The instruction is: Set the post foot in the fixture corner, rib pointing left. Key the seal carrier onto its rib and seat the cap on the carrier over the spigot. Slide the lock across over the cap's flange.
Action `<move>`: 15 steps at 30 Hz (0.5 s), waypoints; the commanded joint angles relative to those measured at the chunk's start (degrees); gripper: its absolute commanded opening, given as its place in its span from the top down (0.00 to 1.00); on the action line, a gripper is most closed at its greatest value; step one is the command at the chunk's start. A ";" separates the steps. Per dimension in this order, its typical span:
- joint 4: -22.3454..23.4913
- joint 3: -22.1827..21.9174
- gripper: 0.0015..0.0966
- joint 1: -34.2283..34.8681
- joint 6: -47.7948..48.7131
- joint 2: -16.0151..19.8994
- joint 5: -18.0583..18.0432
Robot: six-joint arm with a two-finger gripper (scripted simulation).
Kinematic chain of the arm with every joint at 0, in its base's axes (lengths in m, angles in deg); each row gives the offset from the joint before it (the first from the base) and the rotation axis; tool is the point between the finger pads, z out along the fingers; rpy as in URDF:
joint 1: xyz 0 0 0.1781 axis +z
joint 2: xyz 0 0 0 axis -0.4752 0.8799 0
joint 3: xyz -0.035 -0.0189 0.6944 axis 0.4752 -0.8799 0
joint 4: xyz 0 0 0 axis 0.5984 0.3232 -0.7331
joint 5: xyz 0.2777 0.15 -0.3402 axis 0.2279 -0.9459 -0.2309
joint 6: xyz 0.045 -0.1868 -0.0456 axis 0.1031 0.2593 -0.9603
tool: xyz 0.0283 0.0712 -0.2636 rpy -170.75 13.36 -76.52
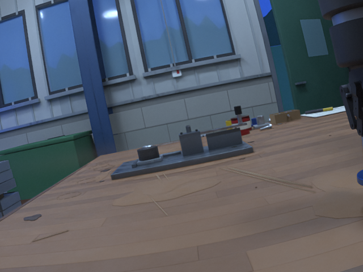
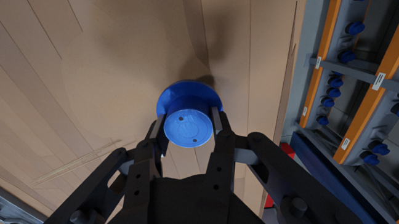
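The blue cap (image 1: pixel 360 178) is mostly cut off at the right edge of the side camera. In the wrist camera the cap (image 2: pixel 188 116) shows a round barrel on a wide flange, and my gripper (image 2: pixel 186 123) grips it by the barrel, just above the wooden table. The grey fixture plate (image 1: pixel 181 158) lies far to the left across the table. On it sit a dark round carrier on the post foot (image 1: pixel 148 153), a grey block with a pin (image 1: pixel 191 142), and a longer grey lock block (image 1: pixel 224 138).
The table's right edge runs close beside the cap, with a grey and orange rack (image 2: pixel 354 83) of blue parts below. Small clutter (image 1: pixel 249 121) and a cardboard box (image 1: pixel 285 116) sit at the table's far end. A thin wooden strip (image 1: pixel 268 178) lies between cap and fixture.
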State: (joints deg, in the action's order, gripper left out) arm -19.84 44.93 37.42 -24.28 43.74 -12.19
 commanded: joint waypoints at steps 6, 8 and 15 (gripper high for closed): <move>-0.05 0.32 0.93 0.00 0.00 -0.48 -0.62; -0.06 0.70 0.93 0.00 0.00 -1.07 -1.55; -0.07 3.41 0.93 0.00 0.00 -4.50 -7.56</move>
State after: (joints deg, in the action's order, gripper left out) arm -19.86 48.24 37.42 -24.28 39.35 -19.87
